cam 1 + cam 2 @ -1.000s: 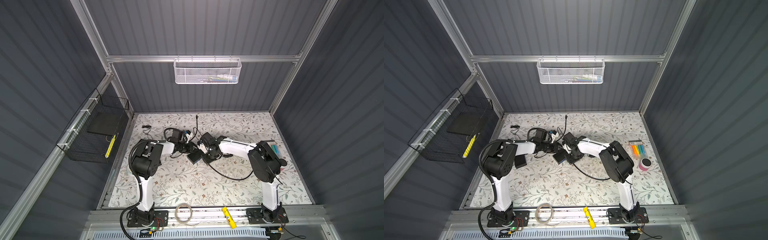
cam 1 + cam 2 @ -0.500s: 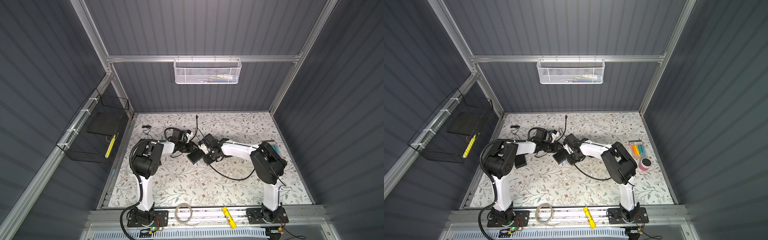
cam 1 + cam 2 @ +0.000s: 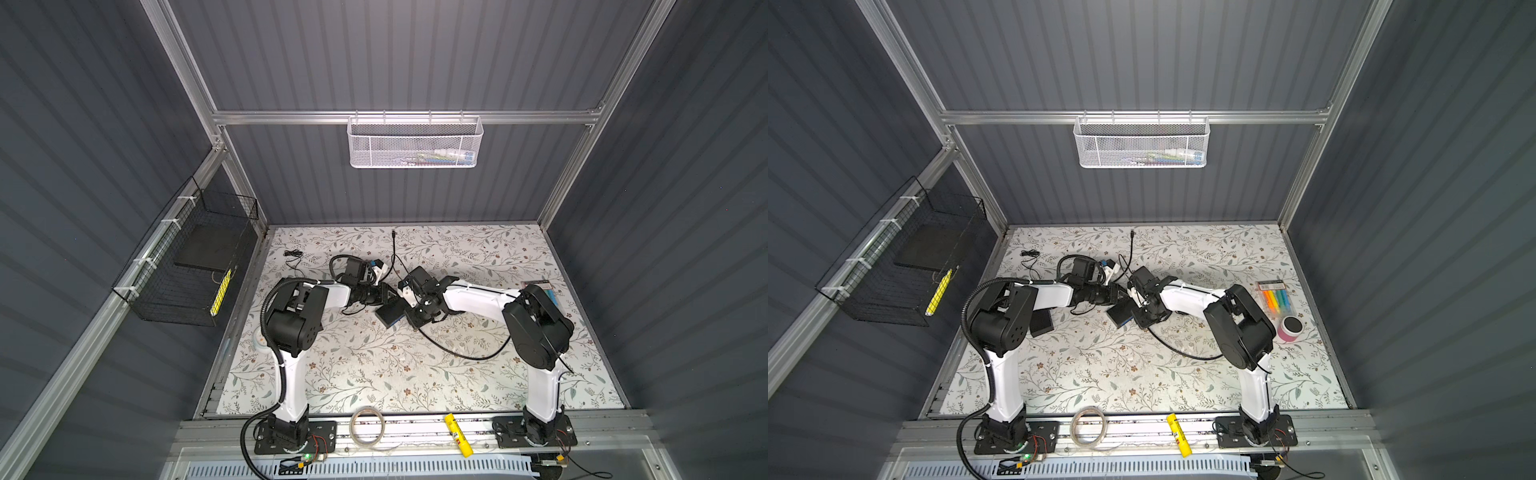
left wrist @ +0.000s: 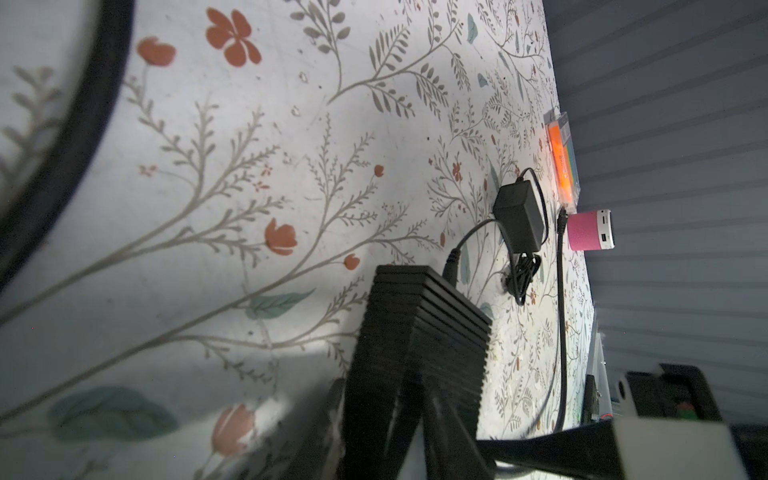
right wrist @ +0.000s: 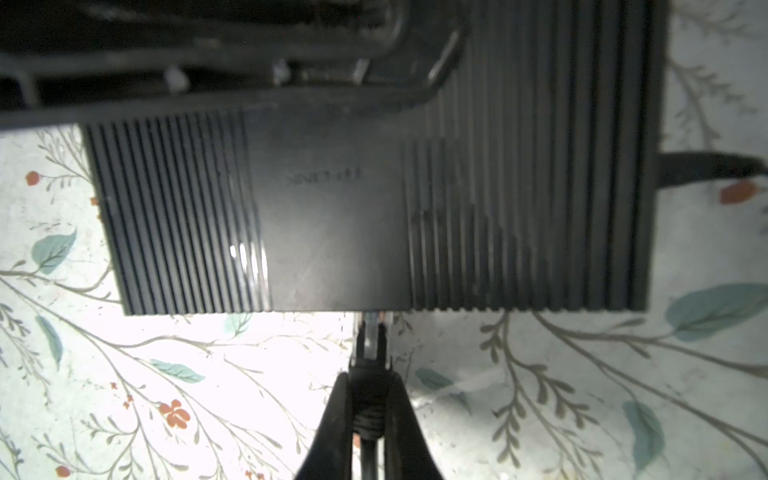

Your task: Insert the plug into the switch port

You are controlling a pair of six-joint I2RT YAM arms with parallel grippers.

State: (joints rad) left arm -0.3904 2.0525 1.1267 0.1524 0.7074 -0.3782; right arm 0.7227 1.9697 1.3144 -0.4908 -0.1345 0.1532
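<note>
Gripping plug (image 5: 371, 343) w/ R claw (image 5: 370, 384), L claw (image 3: 385, 296) clamps switch (image 5: 332, 216) on floral mat (image 3: 374, 365), grey walls (image 3: 415, 62).

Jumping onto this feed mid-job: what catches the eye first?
At the middle of the floral mat, the left gripper clamps the black switch, and the right gripper holds the plug, its clear tip at the switch's edge. Near the mat's right edge, a bright marker pack and a pink cylinder sit idle.

right end effector (image 5: 369, 380) pinching plug (image 5: 371, 338), tip at switch (image 5: 332, 228) edge
</note>
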